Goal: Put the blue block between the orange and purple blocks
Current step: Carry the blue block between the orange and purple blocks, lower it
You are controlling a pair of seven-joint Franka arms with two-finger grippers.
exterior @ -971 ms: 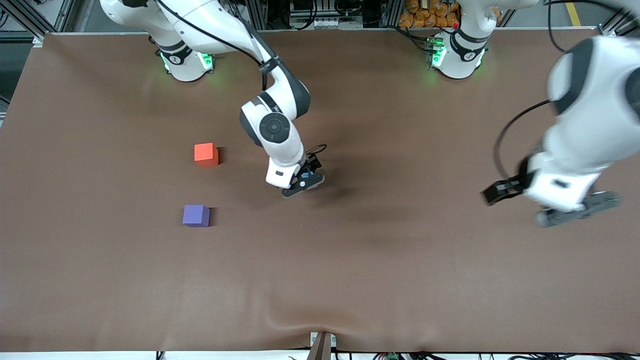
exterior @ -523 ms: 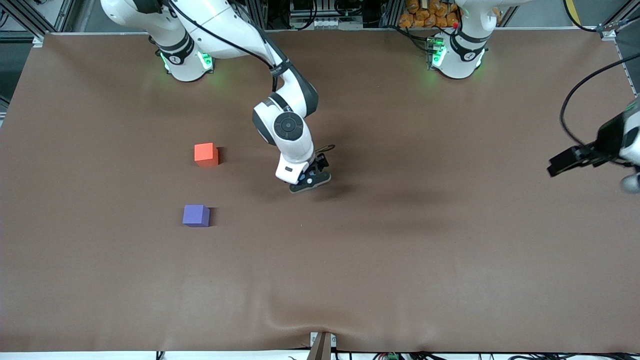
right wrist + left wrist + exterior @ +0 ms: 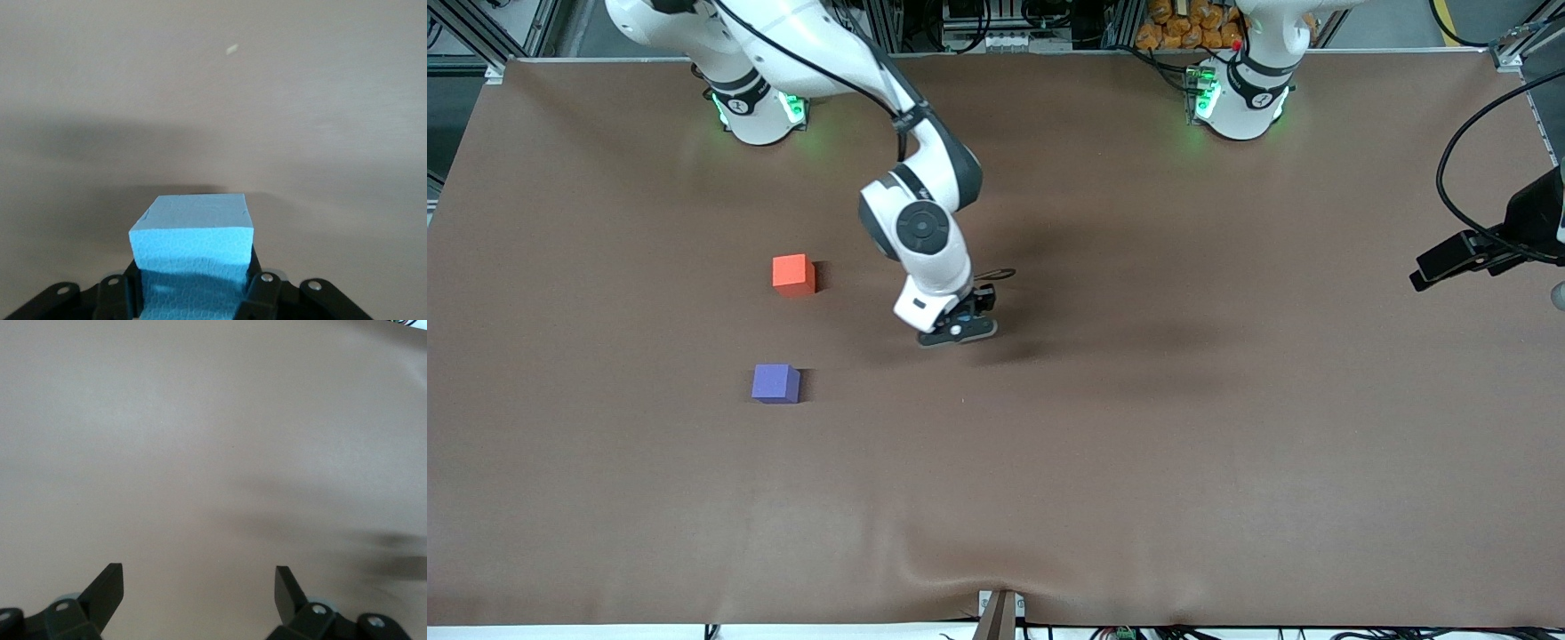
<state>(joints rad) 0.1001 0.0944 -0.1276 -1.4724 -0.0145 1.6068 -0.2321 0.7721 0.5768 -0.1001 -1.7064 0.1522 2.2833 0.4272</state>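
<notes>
The bench (image 3: 1138, 462) is covered with a brown cloth that wrinkles slightly at the edge nearest the front camera.

The right arm (image 3: 827, 62) reaches from its base to the middle of the bench. Its hand (image 3: 959, 326) is a little above the cloth, and in the right wrist view its fingers (image 3: 261, 293) press against two opposite sides of the blue block (image 3: 192, 257). The block is gripped firmly, close above its own shadow; it is clear of the cloth.

The left arm waits at its own end of the bench. Its hand (image 3: 199, 590) hangs above bare cloth with the fingers (image 3: 105, 590) spread wide and nothing between them.

The orange block (image 3: 793, 274) and the purple block (image 3: 775, 383) sit on the cloth toward the right arm's end, apart from each other, the purple one nearer the front camera. The blue block is well apart from both.
</notes>
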